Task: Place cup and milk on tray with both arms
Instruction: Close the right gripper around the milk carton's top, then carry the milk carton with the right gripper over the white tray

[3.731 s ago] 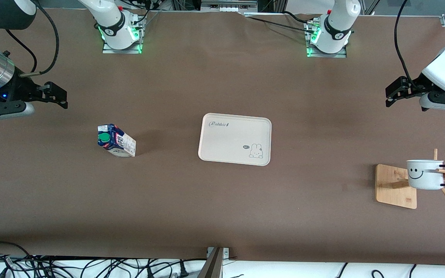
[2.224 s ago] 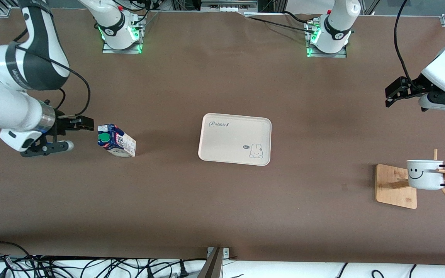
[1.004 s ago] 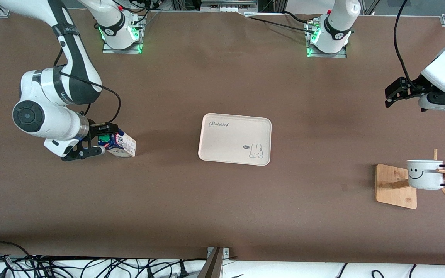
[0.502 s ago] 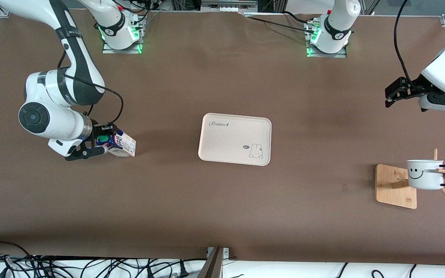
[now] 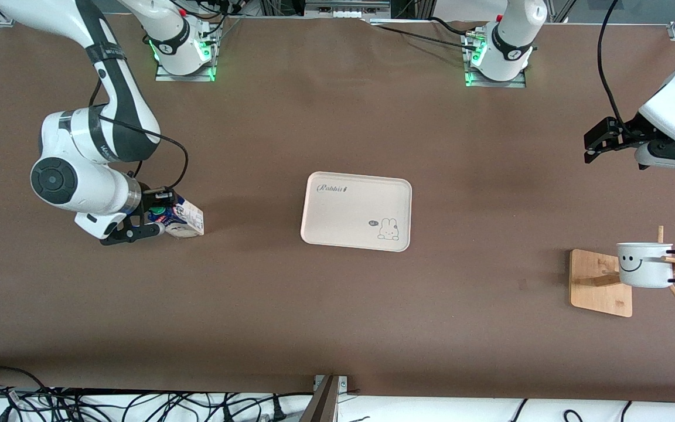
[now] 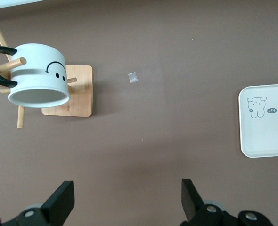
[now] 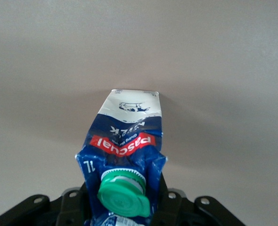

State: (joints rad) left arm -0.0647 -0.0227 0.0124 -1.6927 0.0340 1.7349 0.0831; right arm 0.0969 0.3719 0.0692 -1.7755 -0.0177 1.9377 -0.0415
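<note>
Down at the right arm's end of the table, the milk (image 5: 182, 216) is gripped by the right gripper (image 5: 156, 215), its fingers squeezed in on the top of the carton just beside the green cap (image 7: 124, 194). In the right wrist view the carton's upper panels are seen creased inward under that squeeze, with the red band and the blue and white print stretching away from the camera. The carton's base is seen low against the table (image 5: 337, 305); whether it is touching cannot be told.

The tray (image 5: 356, 211) is found in the middle of the table, well apart from the milk, with nothing on it; its rabbit drawing is also caught at the edge of the left wrist view (image 6: 266, 120).

Over at the left arm's end, the cup (image 5: 645, 265) is hung by its black handle on a peg of the wooden stand (image 5: 601, 283), mouth tipped sideways, smiley face shown to the front camera. The left gripper (image 5: 607, 139) is held in the air over bare table, farther from the front camera than the stand, fingers spread wide apart, nothing between them. The left arm is kept waiting.
</note>
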